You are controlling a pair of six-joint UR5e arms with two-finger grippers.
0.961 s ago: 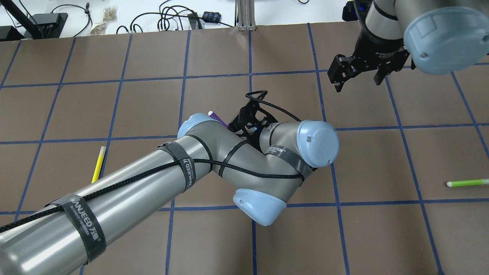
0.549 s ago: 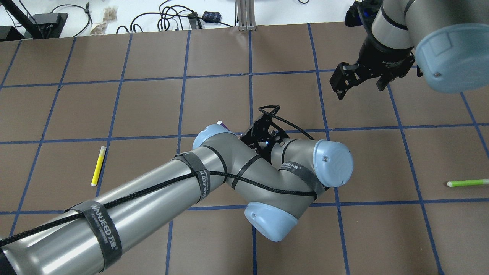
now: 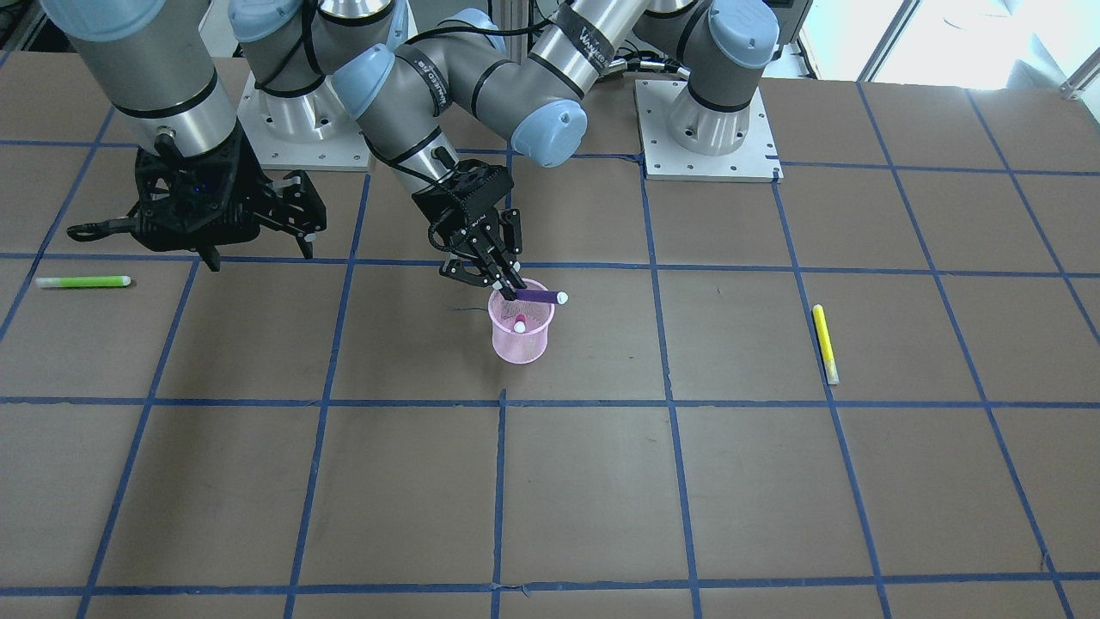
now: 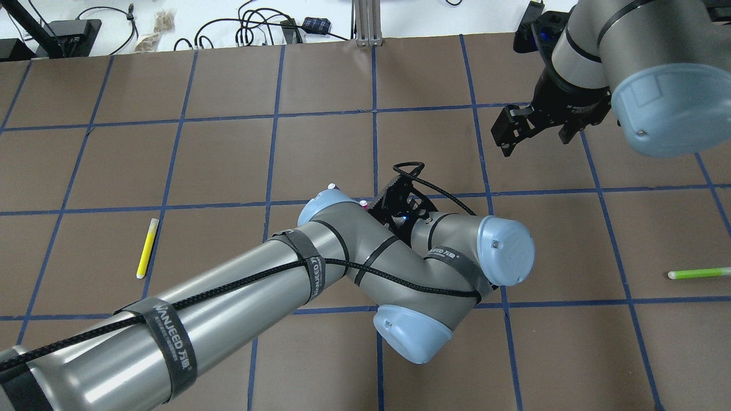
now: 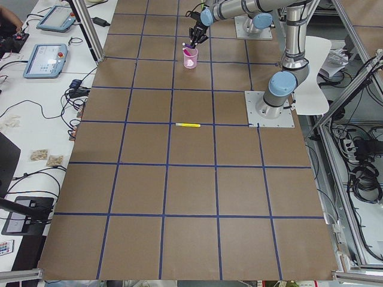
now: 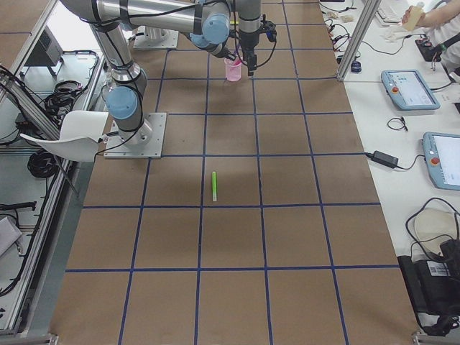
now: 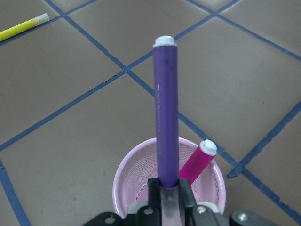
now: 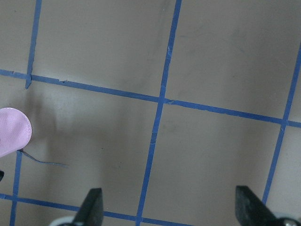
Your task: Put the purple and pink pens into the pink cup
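Note:
A pink mesh cup [image 3: 520, 342] stands mid-table with the pink pen [image 3: 519, 326] leaning inside it. My left gripper [image 3: 509, 289] is shut on the purple pen [image 3: 538, 296] and holds it nearly level just over the cup's rim. In the left wrist view the purple pen [image 7: 165, 113] points away from the fingers, above the cup [image 7: 129, 175] and the pink pen [image 7: 197, 162]. In the overhead view my left arm hides the cup. My right gripper [image 3: 258, 252] is open and empty, hovering off to the cup's side; it also shows in the overhead view [image 4: 534, 142].
A yellow pen [image 3: 825, 344] lies on the table on my left side, a green pen [image 3: 82, 281] on my right side. Blue tape lines grid the brown table. The arm bases [image 3: 706, 129] stand at the table's robot edge.
My left arm has carried the purple pen toward me and to the right in the overhead view, over the cup. My right gripper has drifted slightly toward me, still open.

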